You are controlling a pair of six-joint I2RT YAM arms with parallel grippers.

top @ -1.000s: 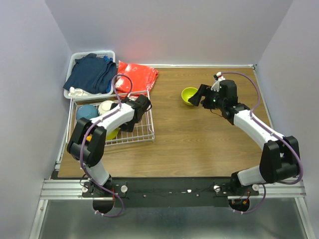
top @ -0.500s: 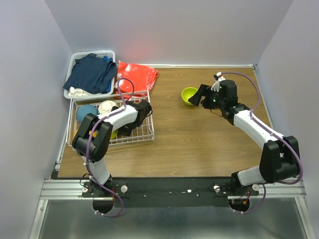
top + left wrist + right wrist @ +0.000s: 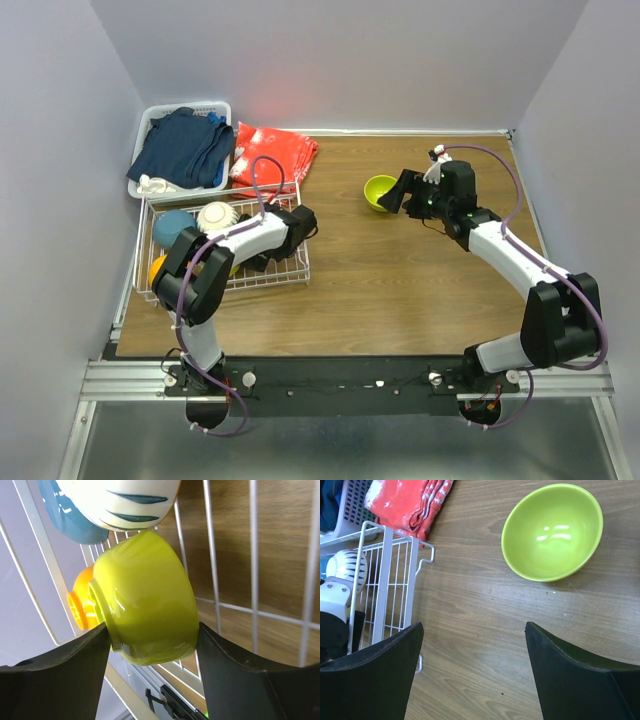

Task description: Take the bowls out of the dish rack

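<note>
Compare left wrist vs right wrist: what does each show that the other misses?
Left wrist only: left fingers closing on the racked lime bowl, with the orange bowl beside it. Right wrist only: open right fingers over bare wood, the table lime bowl upright, and the red cloth. Both: white striped bowl, dish rack wires, wooden table.

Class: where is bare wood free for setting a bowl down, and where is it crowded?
Free: the wide wood between the dish rack and the right arm, on the near side of the green bowl; also the strip behind it. Crowded: the far left, where rack, red cloth and basket meet, with the left tool on a lime bowl inside the rack.
</note>
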